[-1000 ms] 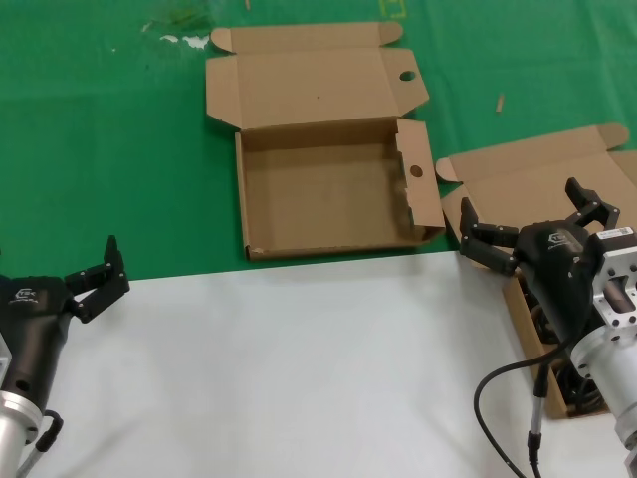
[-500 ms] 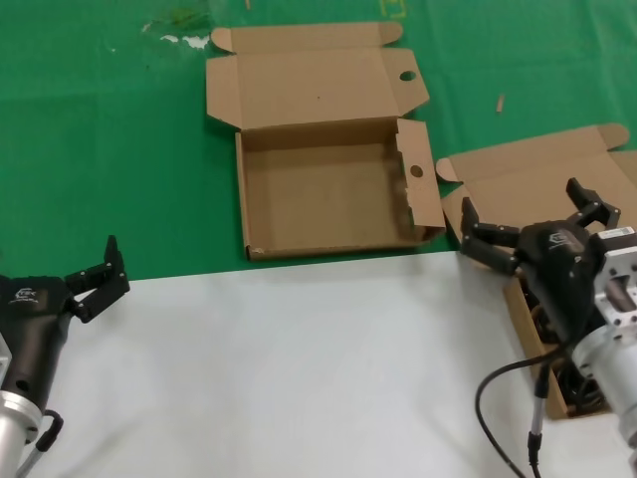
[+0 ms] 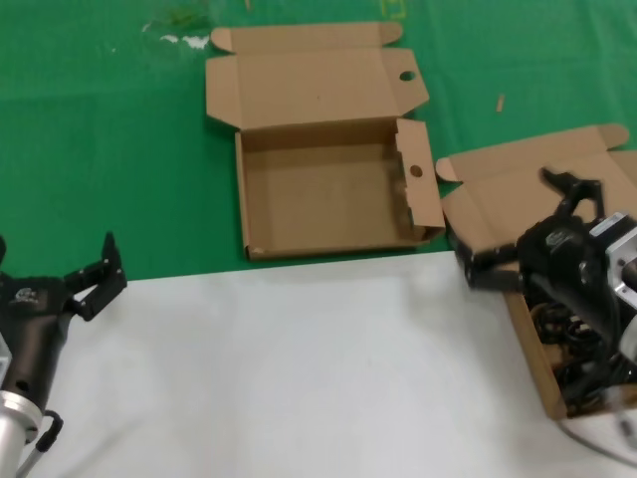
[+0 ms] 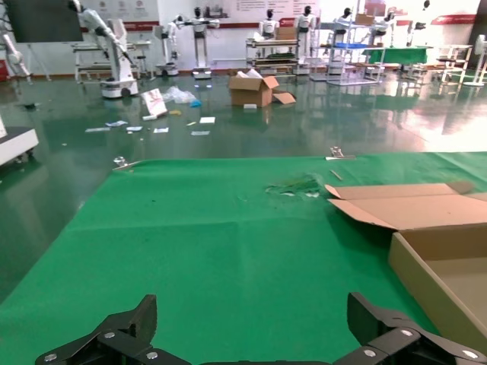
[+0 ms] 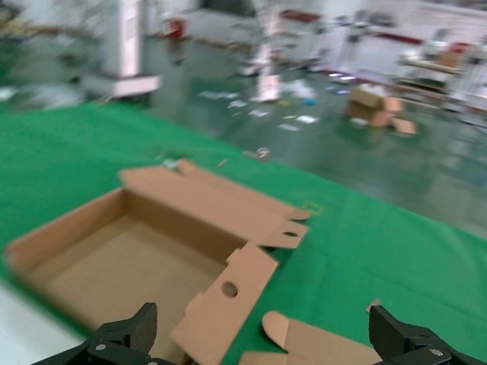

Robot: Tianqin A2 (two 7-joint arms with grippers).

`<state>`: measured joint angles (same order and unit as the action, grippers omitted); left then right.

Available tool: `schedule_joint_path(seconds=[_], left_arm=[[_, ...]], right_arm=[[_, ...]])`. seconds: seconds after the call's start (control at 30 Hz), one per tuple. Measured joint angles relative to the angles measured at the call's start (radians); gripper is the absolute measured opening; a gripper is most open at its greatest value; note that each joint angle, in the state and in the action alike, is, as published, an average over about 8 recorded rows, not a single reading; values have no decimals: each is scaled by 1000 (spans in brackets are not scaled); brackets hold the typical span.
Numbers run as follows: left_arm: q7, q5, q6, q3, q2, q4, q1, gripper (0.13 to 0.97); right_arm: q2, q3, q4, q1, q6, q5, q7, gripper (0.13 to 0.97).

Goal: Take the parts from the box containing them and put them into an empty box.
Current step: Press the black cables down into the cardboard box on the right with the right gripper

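A: Where's the right hand (image 3: 526, 231) seen?

B: Spread wide over the slanted box (image 3: 518, 199) at 3 o'clock, cords (image 3: 567, 339) coiled inside. Holed box (image 3: 323, 189) sits bare at 12. Left hand (image 3: 60, 271) is parked wide at 8.

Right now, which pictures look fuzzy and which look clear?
Head view: the right end effector is smeared over the box of cords; the empty box is crisp. Right wrist view: everything is soft. Left wrist view: sharp, with glare on the floor.
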<state>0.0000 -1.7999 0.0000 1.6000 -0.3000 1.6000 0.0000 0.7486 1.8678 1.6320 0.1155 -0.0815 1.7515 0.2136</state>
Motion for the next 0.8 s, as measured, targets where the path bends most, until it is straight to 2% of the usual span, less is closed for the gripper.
schedule_joint_path(seconds=[0.13,0.23,0.27,0.43,0.6,0.8], left_arm=[[0,0,0,0,0,0,0,868],[0,0,0,0,0,0,0,830],[0,0,0,0,0,0,0,830],[0,0,0,0,0,0,0,725],[0,0,0,0,0,0,0,635],[0,0,0,0,0,0,0,472]], right_arm=[[153,29,23,39,-143,-132,108,966],[257,53,35,88,-264,-186,128,966],[289,66,37,111,-306,-193,120,966],[417,164,16,268,-530,-189,4,966],[458,252,-39,423,-740,-201,-145,966],[411,289,-133,559,-952,-297,-308,965]])
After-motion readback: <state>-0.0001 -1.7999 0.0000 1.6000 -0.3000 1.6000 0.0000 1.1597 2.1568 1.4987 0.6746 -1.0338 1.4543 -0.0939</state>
